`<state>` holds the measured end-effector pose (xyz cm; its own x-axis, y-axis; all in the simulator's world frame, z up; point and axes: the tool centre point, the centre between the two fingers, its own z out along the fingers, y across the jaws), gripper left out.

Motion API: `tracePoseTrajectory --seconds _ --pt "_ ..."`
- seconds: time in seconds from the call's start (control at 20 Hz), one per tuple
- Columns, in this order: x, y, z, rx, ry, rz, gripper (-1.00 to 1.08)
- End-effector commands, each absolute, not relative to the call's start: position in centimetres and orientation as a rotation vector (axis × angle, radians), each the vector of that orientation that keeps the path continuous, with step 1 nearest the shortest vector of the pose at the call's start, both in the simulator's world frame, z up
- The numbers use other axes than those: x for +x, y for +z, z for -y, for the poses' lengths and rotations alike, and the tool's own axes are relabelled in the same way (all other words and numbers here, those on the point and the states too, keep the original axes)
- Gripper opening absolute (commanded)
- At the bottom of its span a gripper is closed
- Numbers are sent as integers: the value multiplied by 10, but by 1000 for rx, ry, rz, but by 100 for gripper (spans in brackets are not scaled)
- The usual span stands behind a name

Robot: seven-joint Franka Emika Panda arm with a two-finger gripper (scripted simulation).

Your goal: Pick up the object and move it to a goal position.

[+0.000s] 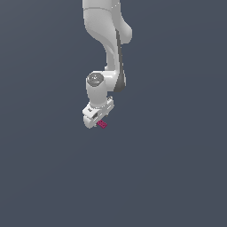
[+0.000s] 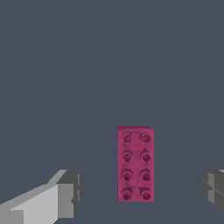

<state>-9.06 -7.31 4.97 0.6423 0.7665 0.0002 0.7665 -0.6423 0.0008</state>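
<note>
**Hovering over the magenta block with jaws spread**

Reaching down from the top of the exterior view, the white Franka arm bends at its wrist and ends in the gripper, which hangs low over a plain dark grey floor. The block lies flat on that floor, just beside the gripper's lower edge on the exterior view's right, and it looks far smaller than the white hand above it. Whether the gripper touches it cannot be told from this view.

The wrist view gives the clearer account. The block is a magenta-red rectangular brick with eight round studs set in two rows of four along its length. It rests between the two fingers, one pale with a dark grey pad, the other showing only as a dark grey tip at the opposite edge of the picture. The jaws stand wide apart, released, with bare floor visible on both sides of the brick, so neither pad meets it. The brick sits nearer the pale finger than the dark tip, and nothing is gripped.
</note>
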Motion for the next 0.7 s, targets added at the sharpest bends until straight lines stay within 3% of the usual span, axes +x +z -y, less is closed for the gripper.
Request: tracePoseTrajectory --seconds 0.0,0.5,0.55,0.65 --pt "-91 39 73 2846 0 -1330 100" --pt "-91 12 73 2844 0 -1333 100" --pt "-91 12 73 2844 0 -1333 -100" --pt "-91 12 73 2844 0 -1333 -100"
